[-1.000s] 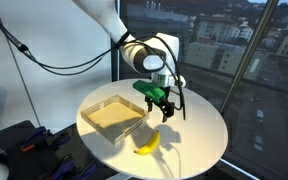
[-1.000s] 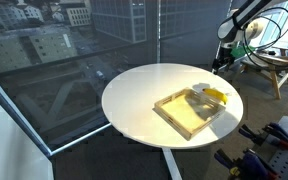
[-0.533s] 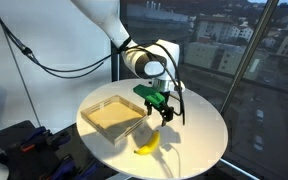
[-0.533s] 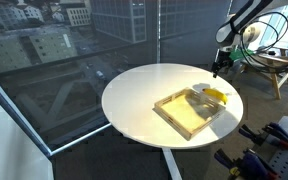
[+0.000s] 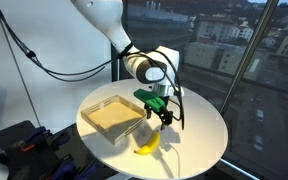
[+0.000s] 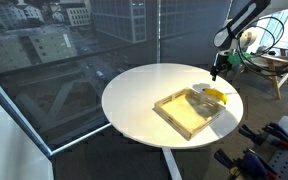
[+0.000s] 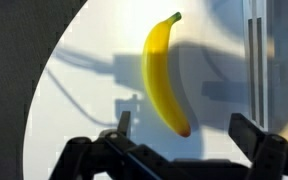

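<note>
A yellow banana (image 7: pixel 164 76) lies on the round white table (image 5: pixel 199 130); it also shows in both exterior views (image 5: pixel 148 144) (image 6: pixel 216 94). My gripper (image 7: pixel 186 128) is open and empty, hovering above the banana's near end with its fingers on either side. In an exterior view the gripper (image 5: pixel 160 108) hangs above the table, behind the banana and to the right of the tray. It also shows in an exterior view (image 6: pixel 215 71), above the table's far edge.
A shallow wooden tray (image 5: pixel 111 116) sits on the table beside the banana; it also shows in an exterior view (image 6: pixel 188 111). Glass windows surround the table. Dark equipment (image 5: pixel 19 148) stands on the floor. The table edge (image 7: pixel 44 90) is near the banana.
The gripper has come down a little toward the table and the banana. The banana and tray have not moved.
</note>
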Robot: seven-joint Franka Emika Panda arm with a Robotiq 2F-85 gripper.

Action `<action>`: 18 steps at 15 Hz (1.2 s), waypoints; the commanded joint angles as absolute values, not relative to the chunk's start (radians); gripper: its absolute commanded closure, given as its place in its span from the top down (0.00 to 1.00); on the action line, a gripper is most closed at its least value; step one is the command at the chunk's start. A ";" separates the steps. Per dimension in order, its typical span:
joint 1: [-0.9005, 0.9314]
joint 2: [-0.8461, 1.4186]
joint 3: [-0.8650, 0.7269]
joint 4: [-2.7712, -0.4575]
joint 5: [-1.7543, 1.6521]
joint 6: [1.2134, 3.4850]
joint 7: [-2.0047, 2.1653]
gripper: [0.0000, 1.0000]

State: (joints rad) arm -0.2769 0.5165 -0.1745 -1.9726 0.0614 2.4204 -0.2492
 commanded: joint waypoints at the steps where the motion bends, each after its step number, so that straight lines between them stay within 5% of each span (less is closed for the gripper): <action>1: -0.303 0.553 -0.153 -1.937 0.067 2.432 -0.247 1.00; 18: -0.344 0.628 -0.118 -1.920 0.062 2.474 -0.310 1.00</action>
State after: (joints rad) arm -0.3117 0.6181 -0.1446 -1.9351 0.0614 2.4580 -0.2667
